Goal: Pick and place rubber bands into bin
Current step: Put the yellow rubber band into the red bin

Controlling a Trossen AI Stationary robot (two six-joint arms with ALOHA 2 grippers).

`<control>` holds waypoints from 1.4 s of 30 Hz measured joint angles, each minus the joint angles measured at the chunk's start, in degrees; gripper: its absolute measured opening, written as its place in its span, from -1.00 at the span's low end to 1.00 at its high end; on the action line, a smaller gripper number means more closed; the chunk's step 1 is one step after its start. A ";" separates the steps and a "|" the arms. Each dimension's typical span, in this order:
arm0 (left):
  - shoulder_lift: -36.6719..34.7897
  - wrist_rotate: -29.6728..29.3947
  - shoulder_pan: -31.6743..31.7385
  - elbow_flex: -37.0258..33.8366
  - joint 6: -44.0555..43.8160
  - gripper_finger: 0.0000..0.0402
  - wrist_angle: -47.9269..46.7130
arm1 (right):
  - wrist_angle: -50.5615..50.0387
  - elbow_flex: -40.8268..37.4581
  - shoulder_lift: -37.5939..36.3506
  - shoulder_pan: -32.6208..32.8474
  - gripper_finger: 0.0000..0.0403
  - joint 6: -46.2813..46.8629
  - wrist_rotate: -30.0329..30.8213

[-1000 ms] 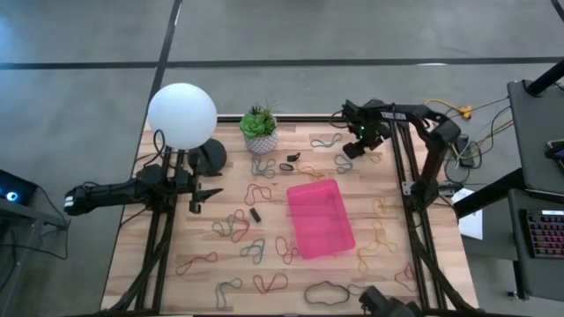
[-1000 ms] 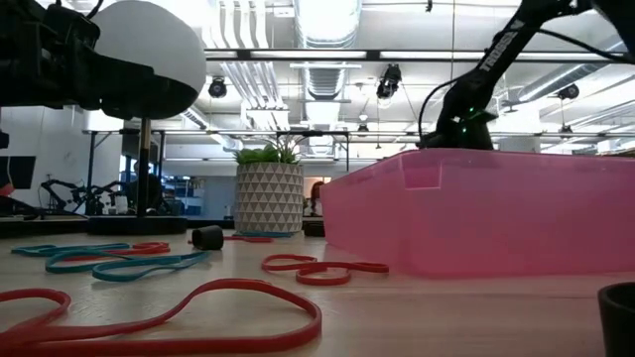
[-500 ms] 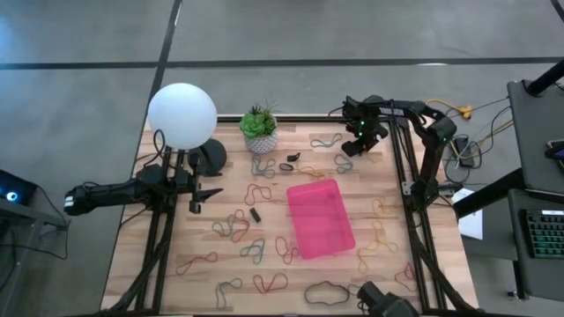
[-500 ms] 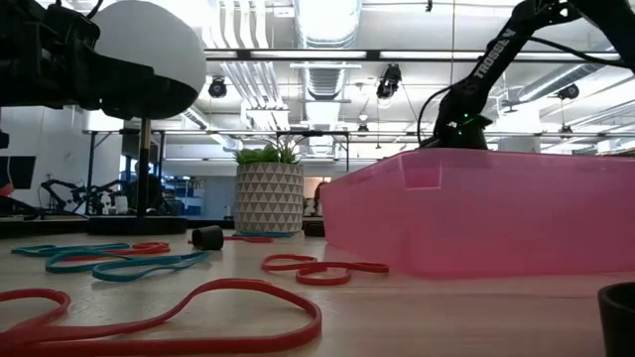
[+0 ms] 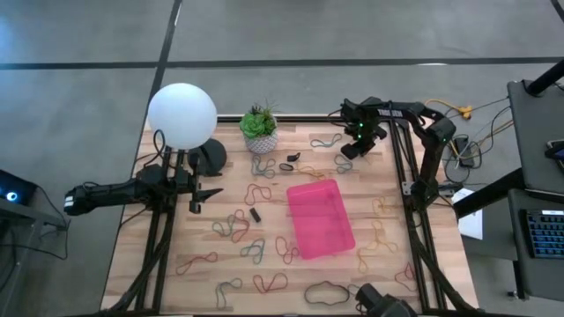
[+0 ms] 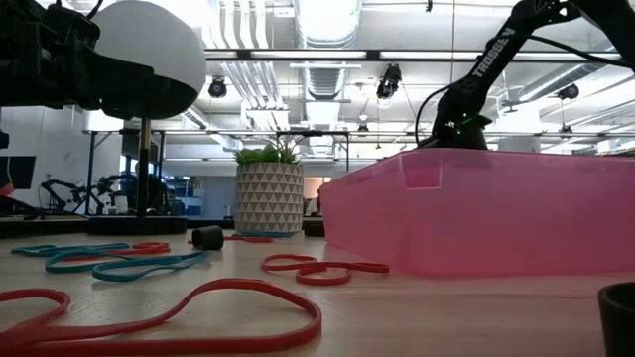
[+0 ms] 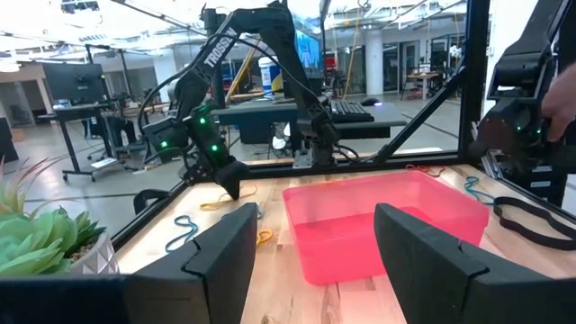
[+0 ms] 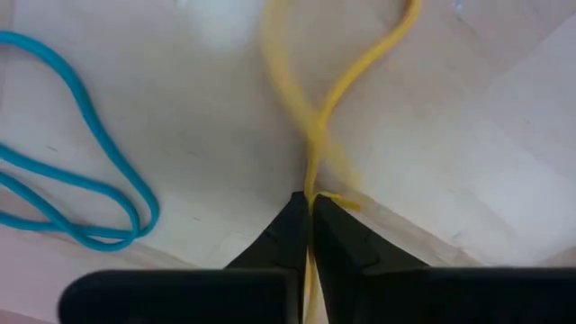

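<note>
The right gripper (image 8: 310, 211), pinched on a yellow rubber band (image 8: 346, 67) at the worktop's (image 5: 220, 264) far edge, has the pink bin (image 5: 320, 218) toward the worktop's middle, while the left gripper (image 7: 310, 247) waits apart.

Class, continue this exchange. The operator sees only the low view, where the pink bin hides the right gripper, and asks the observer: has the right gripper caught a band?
Observer: Yes. The right gripper is shut on a yellow band lying on the table.
Operator: Where is that?
Observer: Between the bin and the table's far edge.
Operator: And the left gripper?
Observer: The left gripper is open and empty, over the table's left side.
</note>
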 joint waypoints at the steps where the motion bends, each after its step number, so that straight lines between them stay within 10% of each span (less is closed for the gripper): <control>1: 0.00 0.00 0.00 0.00 0.01 0.04 -0.01 | -0.03 -0.01 -0.24 0.09 -0.96 -0.24 0.03; 7: 0.00 0.01 0.00 0.00 0.00 0.04 -0.01 | -1.92 -0.51 -5.16 0.82 -0.96 0.23 -1.68; 19: 0.00 0.00 0.00 0.00 0.01 0.04 0.01 | -8.51 0.80 -27.49 9.14 -0.96 7.90 -24.57; 33: 0.00 0.01 0.00 0.00 0.00 0.04 -0.01 | 10.04 0.81 -30.60 43.17 -0.96 30.32 -16.49; 42: 0.00 0.00 0.00 0.00 -0.01 0.04 -0.01 | 10.48 0.83 -21.36 47.70 -0.71 35.21 -6.12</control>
